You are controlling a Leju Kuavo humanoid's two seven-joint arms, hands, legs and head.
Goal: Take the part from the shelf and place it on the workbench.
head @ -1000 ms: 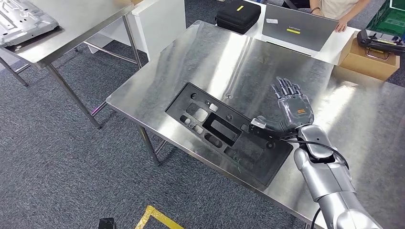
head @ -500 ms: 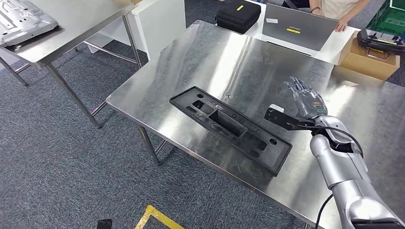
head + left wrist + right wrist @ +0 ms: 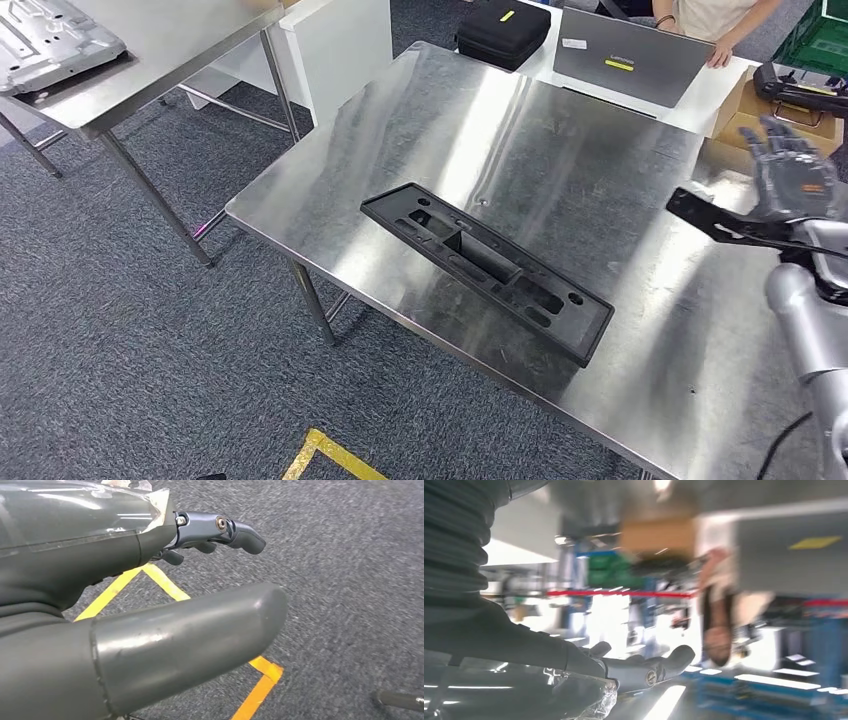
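Head view. We see the part, a long black plastic panel with cut-outs, lying flat on the steel counter at the centre of the frame, running from upper left to lower right, its lower end near the counter's front edge. Nothing touches it.

The right robot hand is raised at the right edge of the frame, well apart from the part, its fingers extended and spread, holding nothing. In the right wrist view, which is blurred, we see the same robot hand with its fingers stretched out and empty.

Left wrist view. The left robot hand hangs over grey carpet marked with yellow tape; its thumb and fingers lie apart, with nothing between them.

At the top of the head view, we see a black case, a grey laptop with a person's hand at its edge, and a cardboard box. A second counter at upper left carries a metal panel.
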